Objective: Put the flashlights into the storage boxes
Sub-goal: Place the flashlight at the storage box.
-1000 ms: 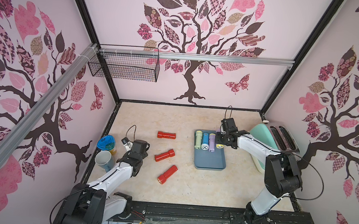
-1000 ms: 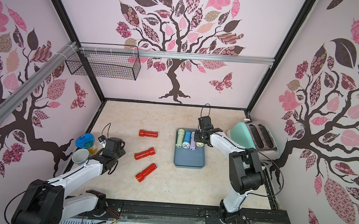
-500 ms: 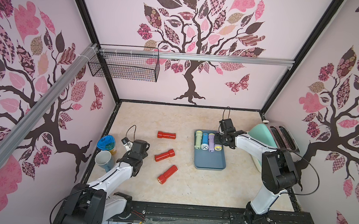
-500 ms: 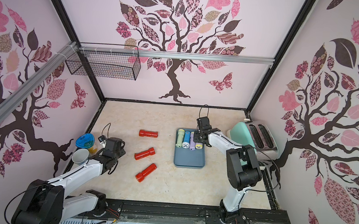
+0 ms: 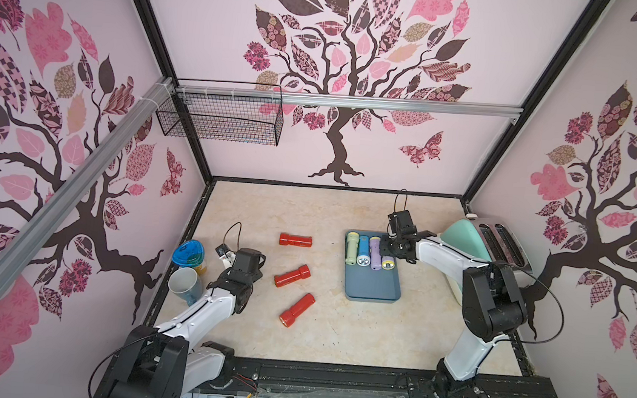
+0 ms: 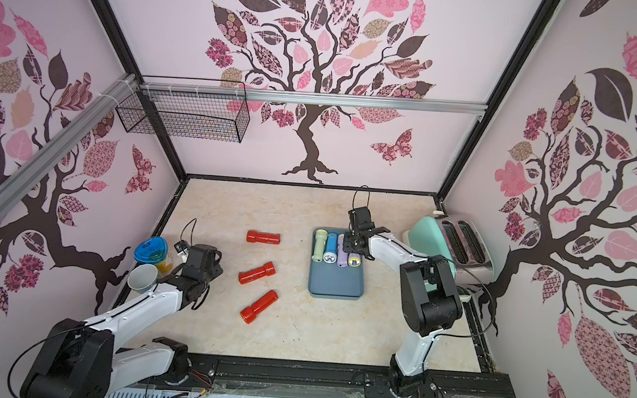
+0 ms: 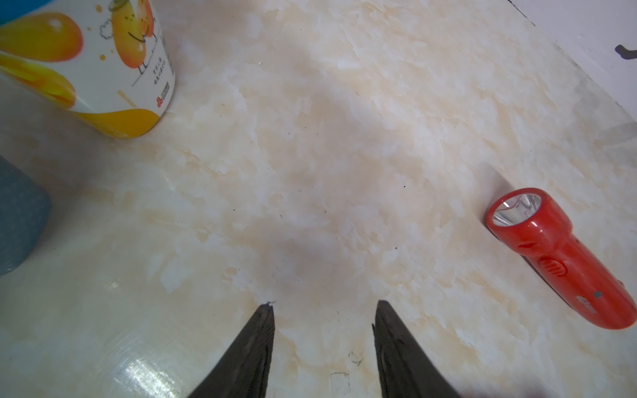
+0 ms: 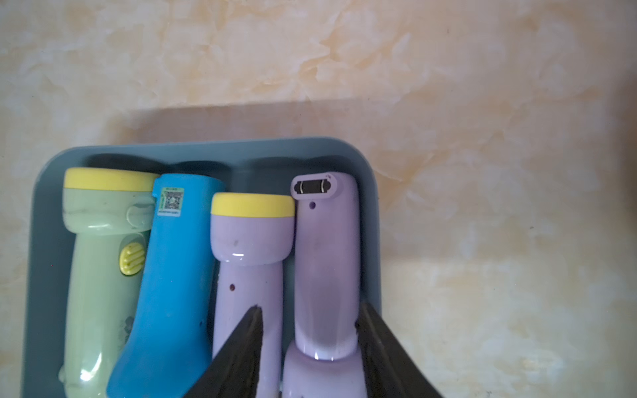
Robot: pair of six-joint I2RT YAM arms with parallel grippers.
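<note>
The slate-blue storage box (image 5: 371, 288) holds a pale green flashlight (image 5: 351, 247), a blue one (image 5: 362, 250) and two lilac ones (image 5: 375, 252) side by side at its far end. My right gripper (image 8: 311, 305) is open, its jaws astride the outer lilac flashlight (image 8: 325, 248), which lies in the box; a gap shows beside one finger. Three red flashlights (image 5: 295, 240) (image 5: 291, 276) (image 5: 296, 310) lie on the table left of the box. My left gripper (image 7: 324, 304) hangs open over bare table with nothing in it, a red flashlight (image 7: 558, 255) off to its side.
A blue-lidded cup (image 5: 188, 253) and a grey-blue mug (image 5: 183, 284) stand at the left edge beside my left arm. A mint-green toaster (image 5: 478, 241) sits against the right wall. A black wire basket (image 5: 221, 118) hangs on the back rail.
My right gripper has shifted slightly left over the box and its jaws have widened round the lilac flashlight. The left arm has not moved.
</note>
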